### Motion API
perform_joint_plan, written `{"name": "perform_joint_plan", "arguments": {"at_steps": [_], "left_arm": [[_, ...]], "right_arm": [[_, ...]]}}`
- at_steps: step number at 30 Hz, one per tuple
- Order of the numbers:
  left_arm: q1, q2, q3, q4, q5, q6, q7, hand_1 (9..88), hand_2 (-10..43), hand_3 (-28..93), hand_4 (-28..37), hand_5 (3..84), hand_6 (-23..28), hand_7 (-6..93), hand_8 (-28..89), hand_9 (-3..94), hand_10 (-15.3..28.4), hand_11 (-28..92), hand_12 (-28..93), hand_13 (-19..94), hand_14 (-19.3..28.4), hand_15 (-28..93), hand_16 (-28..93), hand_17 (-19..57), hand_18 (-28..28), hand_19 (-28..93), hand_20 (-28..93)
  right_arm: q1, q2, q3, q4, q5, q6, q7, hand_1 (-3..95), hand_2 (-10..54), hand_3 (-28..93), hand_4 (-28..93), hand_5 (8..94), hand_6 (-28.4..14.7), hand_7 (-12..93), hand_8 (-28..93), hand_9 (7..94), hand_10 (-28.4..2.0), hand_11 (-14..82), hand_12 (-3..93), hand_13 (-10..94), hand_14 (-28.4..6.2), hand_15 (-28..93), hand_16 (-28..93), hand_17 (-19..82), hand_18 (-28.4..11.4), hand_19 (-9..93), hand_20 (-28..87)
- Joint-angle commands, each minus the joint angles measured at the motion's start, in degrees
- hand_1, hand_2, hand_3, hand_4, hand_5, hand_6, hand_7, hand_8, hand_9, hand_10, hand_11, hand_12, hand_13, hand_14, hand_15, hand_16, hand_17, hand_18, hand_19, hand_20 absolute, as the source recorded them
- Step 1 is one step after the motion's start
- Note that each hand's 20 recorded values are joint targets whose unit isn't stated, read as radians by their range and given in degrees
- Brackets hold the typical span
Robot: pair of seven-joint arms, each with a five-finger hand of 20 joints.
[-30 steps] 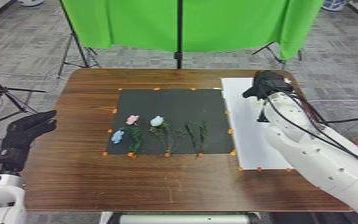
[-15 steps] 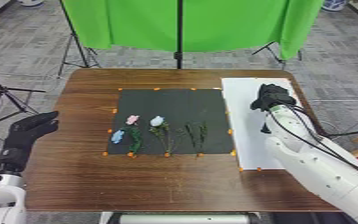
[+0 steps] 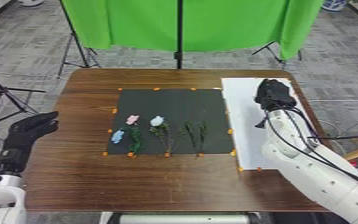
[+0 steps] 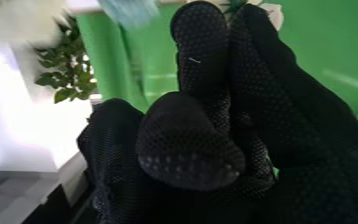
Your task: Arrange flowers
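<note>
The desk [image 3: 158, 185] is brown with wood grain, the mat [image 3: 171, 102] charcoal, the sheet [image 3: 236, 95] white. Pink flower [image 3: 132, 119], blue flower [image 3: 118, 136], white flower [image 3: 157, 121], green stems [image 3: 202, 135]. Left hand [image 3: 31, 126] black; right hand [image 3: 274, 94] black, dotted mesh.

bright green curtain [image 3: 238, 25] hanging past the brown wooden bench [image 3: 87, 185], patchy grey floor [image 3: 15, 50] all round, and a white wall [image 4: 24, 120] that's seriously glowing
</note>
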Motion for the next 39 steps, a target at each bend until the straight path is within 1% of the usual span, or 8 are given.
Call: {"name": "perform_joint_plan", "arguments": {"at_steps": [1, 6, 7, 9, 12, 16, 33, 39], "left_arm": [[1.5, -0.53, -0.99, -0.24, 0.21, -1.07, -0.62, 40.3, 7.7, 65, -16.5, 48.4, 4.7, 14.4, -7, 45.3, 13.5, 23, 12, 39, 17.1, 24, -1, 14.1, 13.2, 18, 24], [1.5, -0.39, -1.03, -0.22, 0.18, -1.08, -0.67, 40.3, 7.8, 64, -16.4, 48.4, 4.7, 14.3, -7, 45.3, 13.5, 23, 12, 39, 17.1, 24, -1, 14.1, 13.2, 18, 24], [1.6, -0.54, -0.99, -0.37, 0.29, -1.12, -0.69, 40.3, 7.8, 64, -16.4, 48.4, 4.7, 14.3, -7, 45.3, 13.5, 23, 12, 39, 17.1, 24, -1, 14.1, 13.2, 18, 24], [1.0, -0.54, -0.51, 0.08, 0.24, -1.52, -0.61, 40.3, 7.7, 64, -16.4, 48.4, 4.6, 14.3, -7, 45.3, 13.5, 23, 12, 39, 17.1, 24, -1, 14.1, 13.2, 18, 24], [0.2, -0.49, 0.12, 0.38, 0.78, -2.15, -0.75, 40.3, 7.8, 64, -16.4, 48.3, 4.6, 14.4, -7, 45.3, 13.5, 23, 12, 39, 17.1, 24, -1, 14.1, 13.2, 18, 24], [0.6, -0.86, 0.03, 0.2, 1.16, -1.98, -0.58, 40.3, 7.8, 64, -16.4, 48.4, 4.7, 14.2, -7, 45.3, 13.5, 23, 12, 39, 17.1, 24, -1, 14.1, 13.2, 18, 24], [0.8, -0.72, -0.06, 0.37, 0.94, -2.59, -0.73, 40.1, 7.5, 65, -16.1, 48.7, 5.3, 13.2, -7, 45.3, 13.6, 23, 12, 39, 17.2, 24, -1, 14.2, 12.9, 16, 24], [0.3, -0.52, 0.08, 0.68, 1.38, -3.23, -0.98, 40.0, 7.6, 64, -16.3, 48.6, 5.2, 13.3, -7, 45.2, 13.6, 23, 12, 39, 17.2, 24, -1, 14.1, 12.9, 16, 24]], "right_arm": [[0.4, -1.7, 2.7, -14.8, 1.2, 1.9, -3.1, 59.9, -9.5, 58, -19, 82.7, 1.7, 22, 6, 92.3, -8.0, 17.1, 43.0, 92, -0.6, 61, 37, 65, -14.4, 93, 62], [0.3, -5.7, -1.0, -18.4, 0.1, 0.2, -5.9, 59.6, -9.5, 58, -19, 82.9, 1.6, 22, 6, 92.2, -8.2, 17.4, 44.3, 92, -0.7, 61, 38, 65, -14.5, 93, 63], [0.4, -6.6, -2.2, -18.4, -0.7, 0.1, -6.3, 59.5, -9.5, 59, -18, 82.9, 1.5, 22, 6, 91.9, -8.3, 17.9, 45.0, 92, -0.8, 62, 38, 65, -14.6, 93, 63], [0.5, -8.3, -4.3, -17.9, -1.8, -0.1, -7.2, 59.4, -9.5, 59, -18, 82.9, 1.5, 22, 6, 91.3, -8.5, 19.5, 46.1, 91, -0.9, 62, 38, 64, -14.7, 93, 63], [0.2, -10.6, -6.5, -16.6, -2.6, -0.1, -8.1, 59.3, -9.5, 59, -19, 83.0, 1.5, 22, 6, 90.9, -8.6, 20.3, 46.6, 91, -1.2, 62, 38, 64, -14.8, 93, 63], [-0.9, -12.6, -8.1, -15.4, -2.7, -1.3, -9.3, 59.2, -9.5, 59, -19, 82.9, 1.6, 22, 6, 90.7, -8.7, 21.0, 46.6, 91, -1.3, 62, 38, 64, -14.8, 93, 62], [-3.3, -12.6, -9.0, -16.0, -1.5, -7.5, -9.0, 56.1, -9.5, 59, -17, 81.0, 1.3, 23, 6, 87.0, -9.3, 24.0, 45.7, 89, -1.9, 63, 38, 63, -14.8, 93, 62], [-3.6, -13.0, -9.7, -15.5, -1.5, -9.1, -9.7, 54.9, -9.5, 58, -17, 79.9, 1.0, 23, 7, 85.4, -9.7, 24.7, 44.7, 88, -1.9, 63, 38, 62, -14.7, 93, 62]]}}
